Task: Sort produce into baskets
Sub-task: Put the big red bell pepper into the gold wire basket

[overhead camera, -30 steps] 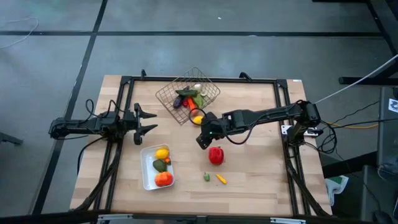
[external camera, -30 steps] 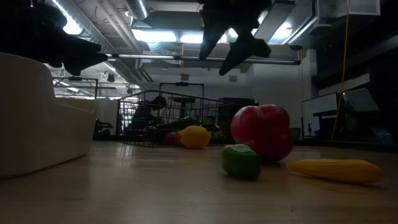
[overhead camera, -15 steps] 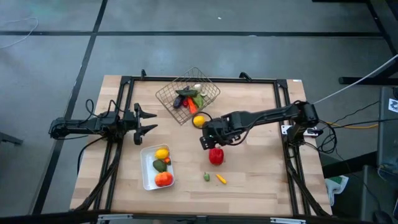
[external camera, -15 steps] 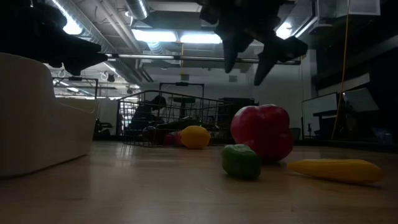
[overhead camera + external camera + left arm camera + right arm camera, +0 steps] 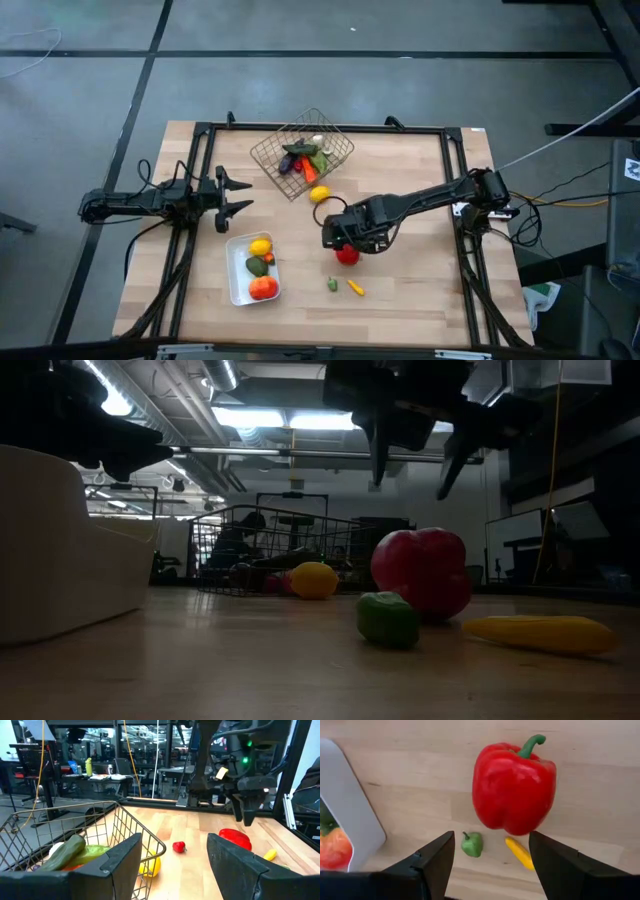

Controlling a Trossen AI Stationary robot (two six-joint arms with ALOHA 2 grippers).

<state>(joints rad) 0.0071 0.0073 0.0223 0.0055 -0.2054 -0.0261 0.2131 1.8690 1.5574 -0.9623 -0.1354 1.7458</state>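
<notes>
The right hand (image 5: 338,236) hangs above the bench (image 5: 420,290) with its fingers (image 5: 437,857) spread wide and nothing between them. The red pepper (image 5: 514,787) lies directly below and just ahead of it, on its side, untouched, framed between the two fingers in the right wrist view. The low view shows clear air between the fingertips and the top of the pepper.

Just beyond the pepper, on the side away from the wire basket, lie two smaller pieces on bare wood: a small green pepper (image 5: 472,844) and a small yellow pepper (image 5: 519,852). They are close to each other but apart.

Behind the right hand, towards the wire basket (image 5: 300,152), a lemon (image 5: 319,194) rests on the bench just outside the basket wall. A small red piece (image 5: 178,846) also lies loose on the wood, as seen in the left wrist view.

The wire basket already holds several pieces, among them a green cucumber-like one, a purple one and a pale one. The white tray (image 5: 236,290), to the side of the right hand, holds a lemon, a green piece and an orange tomato.

The left hand (image 5: 236,195) waits at the far side of the bench, near the basket, partly open and empty.

Judgement: sorting is a little over half done. Five loose pieces remain, and the red pepper appears to be the next pick.
</notes>
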